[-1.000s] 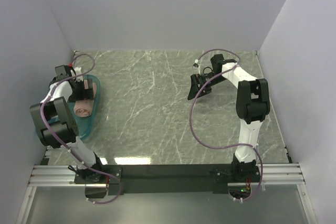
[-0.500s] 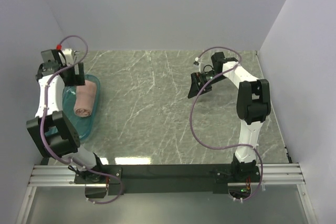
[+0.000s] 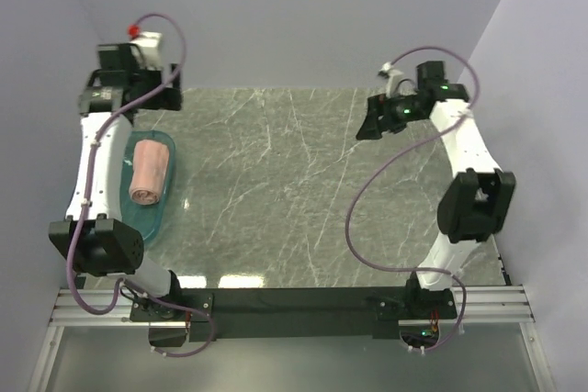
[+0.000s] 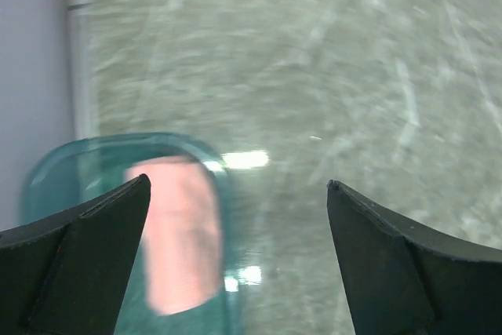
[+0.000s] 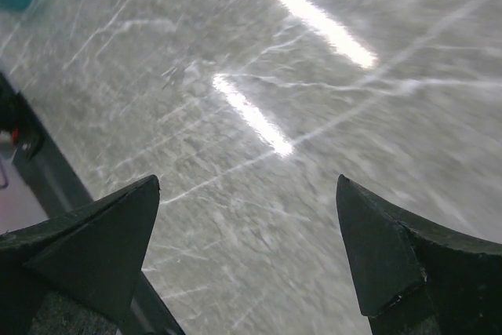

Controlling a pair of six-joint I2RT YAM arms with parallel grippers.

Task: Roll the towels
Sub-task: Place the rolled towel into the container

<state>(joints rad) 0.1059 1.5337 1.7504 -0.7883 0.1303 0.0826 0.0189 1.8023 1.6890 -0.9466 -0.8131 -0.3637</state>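
The left arm (image 3: 87, 172) and right arm (image 3: 462, 140) have white links and bulky black joints. A purple cable (image 3: 348, 222) loops along each. A red cap (image 3: 134, 28) tops the left wrist. The left pincer (image 4: 237, 186) and right pincer (image 5: 248, 182) have black, wedge-shaped fingers.

A grey-green marbled desk (image 3: 303, 190) sits boxed in by plain pale walls: back wall (image 3: 294, 16), left wall (image 3: 32, 80), right wall (image 3: 547, 89). A metal rail (image 3: 294, 304) runs along its near edge, where white glare (image 3: 230, 280) reflects.
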